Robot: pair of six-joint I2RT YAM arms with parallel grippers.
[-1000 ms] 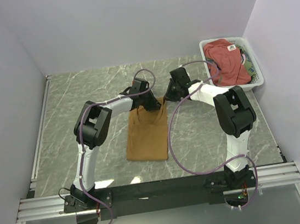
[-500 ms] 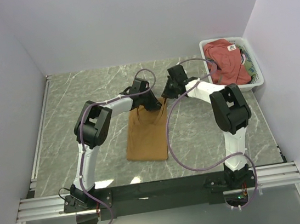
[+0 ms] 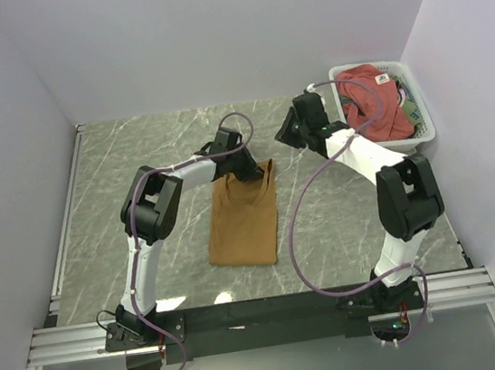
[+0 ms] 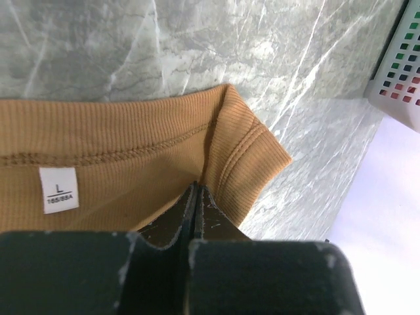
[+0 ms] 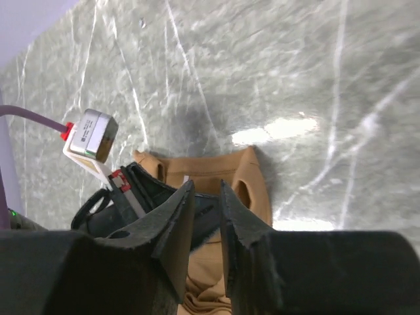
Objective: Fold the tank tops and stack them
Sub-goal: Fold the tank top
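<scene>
Grey marbled table (image 3: 135, 163) between plain pale walls. We take the tan tank top (image 3: 245, 222) as our reference throughout. It lies flat at mid-table as a narrow strip, its long axis running from the near edge to the far, with the neck end farthest from the arm bases.

At the top's neck end is the left gripper (image 4: 195, 187). Its jaws are pressed together, and the tips rest at the ribbed cloth just beside one shoulder strap, to the right of the size label (image 4: 58, 189). We cannot tell whether a fold is pinched between them or merely pressed down.

Right of the neck end and apart from the cloth, the right gripper (image 5: 207, 187) hangs above bare table. Its jaws stand a narrow gap apart with nothing between them.

Farther right, well apart from the tan top, stands the white mesh basket (image 3: 425, 132). In it the rust-red tank top (image 3: 371, 96) lies bunched, with a small white tag showing. Something multicoloured sits against the basket's right wall — too small to identify.

Judgement: the left arm is the nearer to the tan top and sits at its neck end, so a coming fold would likely carry that end along the long axis towards the hem. The right arm is the nearer to the basket — the red top is not yet folded, and nothing is stacked.
</scene>
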